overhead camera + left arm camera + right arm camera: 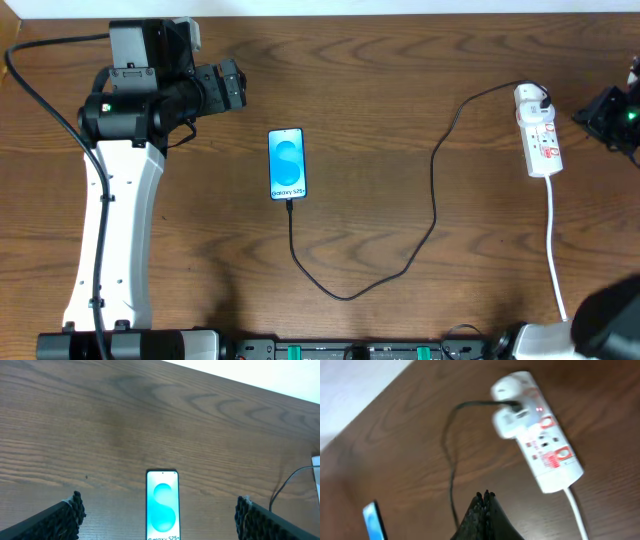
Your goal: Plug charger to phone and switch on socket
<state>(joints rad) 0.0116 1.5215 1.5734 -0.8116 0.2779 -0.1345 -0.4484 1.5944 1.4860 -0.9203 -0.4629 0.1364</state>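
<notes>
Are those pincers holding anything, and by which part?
Nothing is held. The left pincer is open and empty; the right pincer is shut on nothing, clear of the white oblong power strip.

Looks like a robotics lab bench, bare wood-grain desk (400, 90) against a pale wall (400, 6), white-and-black robot arm (115, 230) rising from a black equipment rail (350, 351) at the near edge, only a phone (287, 163) and a socket (538, 135) laid out.
</notes>
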